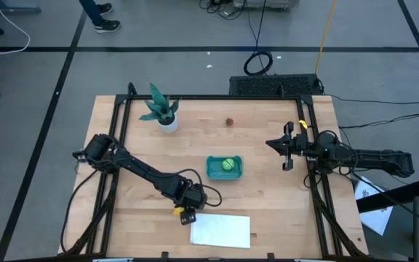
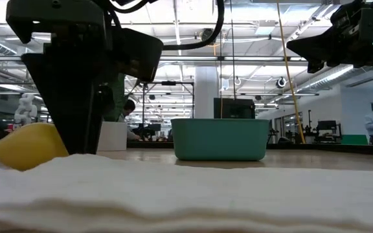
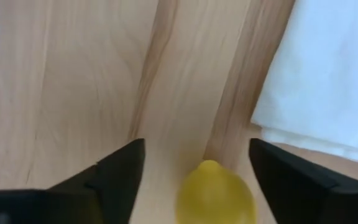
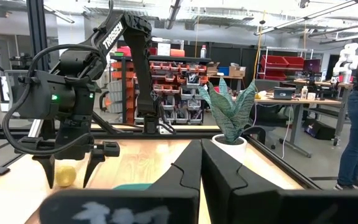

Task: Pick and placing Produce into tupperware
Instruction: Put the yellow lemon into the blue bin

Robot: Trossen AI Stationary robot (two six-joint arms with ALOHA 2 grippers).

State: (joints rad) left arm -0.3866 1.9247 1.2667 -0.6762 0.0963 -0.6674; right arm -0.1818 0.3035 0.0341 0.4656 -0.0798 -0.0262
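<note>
The left gripper [image 1: 188, 212] is seen lowered over the yellow lemon-like piece [image 3: 215, 193] near the front of the table, its fingers [image 3: 120, 171] spread wide with the fruit between them and not yet pinched. The lemon rests on the wood just beside the flat white sheet [image 1: 220, 230], to the sheet's left. The teal tupperware [image 1: 213, 173] stands at mid-table with the light green ball [image 1: 228, 164] already lying in it, while the tiny dark red piece [image 1: 230, 121] is left on the far part of the table, well apart from both. The right gripper [image 1: 288, 148] is held above the right side of the table, its fingers pressed together on nothing. The lemon is judged light, smooth and rounded — likely to slip or roll off sideways if caught off-centre — so a hold across its widest middle is called for. The straddle of the fingers around the fruit is shown by both wrist views; the high view hides most of the lemon under the gripper, but alone reveals the ball inside the container and the red piece. From table height the container's contents are masked by its wall — though the lemon is shown sitting on the table surface. A potted plant [image 1: 161, 110] stands at the far left.
</note>
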